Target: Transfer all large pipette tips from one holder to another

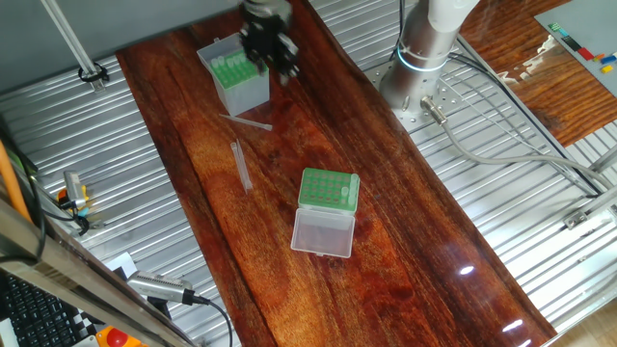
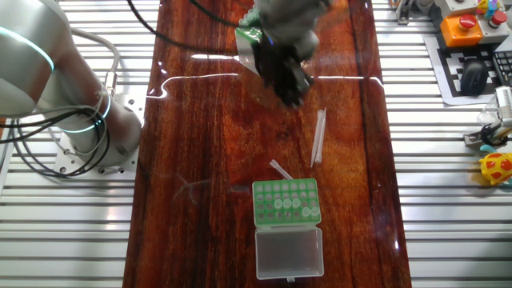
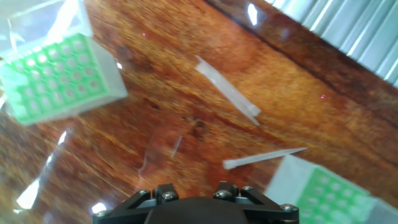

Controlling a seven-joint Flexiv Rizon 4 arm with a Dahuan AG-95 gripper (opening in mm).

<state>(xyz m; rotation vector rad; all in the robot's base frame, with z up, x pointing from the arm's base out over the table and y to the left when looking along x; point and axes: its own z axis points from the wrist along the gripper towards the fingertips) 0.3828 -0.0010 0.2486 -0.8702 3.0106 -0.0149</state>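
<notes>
We are viewing a wooden table (image 1: 405, 231) on which the tall translucent box (image 1: 234, 75) is standing well apart from the low green rack (image 1: 329, 191), whose clear lid (image 1: 323, 232) is lying open just beside it. The gripper (image 1: 270, 43) is hovering blurred next to the box; its jaws stand half open. Three large pipette tips are lying loose between box and rack: two (image 3: 229, 90) nearer the rack, one (image 3: 261, 158) just beside the box. Only the other fixed view is showing pale tips (image 2: 290, 205) seated in the rack.
</notes>
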